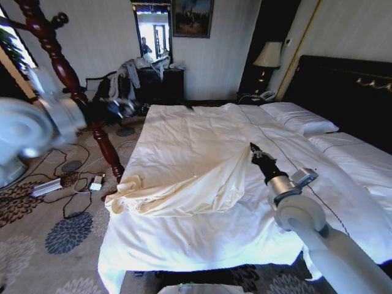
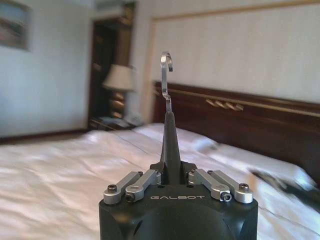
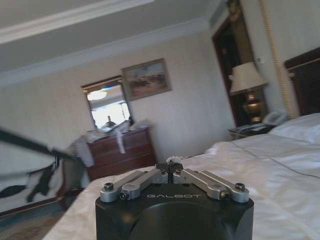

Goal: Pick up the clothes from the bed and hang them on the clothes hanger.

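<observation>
Two arms are working. In the head view, the right gripper [image 1: 253,149] at centre-right is pinching and lifting the cream clothes [image 1: 184,184] off the bed [image 1: 202,239], most of the fabric lying there. The left gripper [image 1: 119,107] is blurring at upper left. In the left wrist view, part-open fingers are clamping the clothes hanger [image 2: 170,145], hook up. In the right wrist view, fingertips [image 3: 162,167] are meeting on fabric. Hanging is not yet done.

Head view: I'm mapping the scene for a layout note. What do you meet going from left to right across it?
Left gripper raised beside the wooden post → cream clothes on the bed → right gripper pinching the clothes → dark headboard.
</observation>
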Robot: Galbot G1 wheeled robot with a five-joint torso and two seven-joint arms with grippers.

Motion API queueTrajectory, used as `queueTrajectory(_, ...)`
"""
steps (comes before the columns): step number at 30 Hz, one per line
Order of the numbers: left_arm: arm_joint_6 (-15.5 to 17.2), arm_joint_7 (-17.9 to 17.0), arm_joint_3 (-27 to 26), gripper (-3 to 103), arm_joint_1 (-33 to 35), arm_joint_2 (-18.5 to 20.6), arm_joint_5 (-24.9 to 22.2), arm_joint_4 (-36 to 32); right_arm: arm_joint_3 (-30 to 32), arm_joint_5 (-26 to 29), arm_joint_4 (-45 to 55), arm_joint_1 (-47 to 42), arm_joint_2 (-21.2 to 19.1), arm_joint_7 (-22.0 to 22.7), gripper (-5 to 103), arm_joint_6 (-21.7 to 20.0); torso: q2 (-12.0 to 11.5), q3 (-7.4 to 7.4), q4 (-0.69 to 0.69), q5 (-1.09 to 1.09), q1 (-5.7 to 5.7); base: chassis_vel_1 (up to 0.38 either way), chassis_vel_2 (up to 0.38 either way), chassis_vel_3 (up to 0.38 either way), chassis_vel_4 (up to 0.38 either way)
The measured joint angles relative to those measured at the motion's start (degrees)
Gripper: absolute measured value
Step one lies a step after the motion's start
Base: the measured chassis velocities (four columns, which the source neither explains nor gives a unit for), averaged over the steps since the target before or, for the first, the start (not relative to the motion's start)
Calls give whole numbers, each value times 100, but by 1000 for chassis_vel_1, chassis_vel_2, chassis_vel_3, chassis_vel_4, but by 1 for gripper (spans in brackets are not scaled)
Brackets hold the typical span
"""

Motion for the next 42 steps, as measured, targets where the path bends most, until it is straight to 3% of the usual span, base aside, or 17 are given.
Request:
queueTrajectory(4,48,643,73,17,478,-111,272,-230,128,89,-38,-30,-9,163,0,-105,0,0,-6,2,0,0,0,0,0)
queueTrajectory(5,48,643,73,17,478,-111,272,-230,128,89,-38,-30,-9,163,0,-105,0,0,-6,2,0,0,0,0,0)
queueTrajectory(6,107,902,94,17,618,-150,395,-268,140,112,-55,-18,-17,164,0,-106,0,0,-7,2,0,0,0,0,0)
queueTrajectory(10,270,1323,114,17,875,-209,458,-400,122,109,-167,78,-49,151,0,-106,0,0,-2,-1,0,0,0,0,0)
queueTrajectory(19,343,1412,275,17,973,-420,809,-349,30,61,-223,153,-33,41,0,-83,0,0,-4,-2,0,0,0,0,0)
queueTrajectory(26,331,1414,202,17,971,-426,789,-282,-37,-10,-267,151,33,13,0,-67,-1,0,-4,0,0,0,0,0,0)
queueTrajectory(36,330,1387,402,17,1313,-694,1222,-361,-4,23,-208,175,21,-122,0,39,0,0,-6,-1,1,0,0,0,0)
queueTrajectory(42,251,1317,402,17,1395,-857,1534,-44,32,30,-76,98,16,-200,0,121,0,0,-3,-1,0,0,0,0,0)
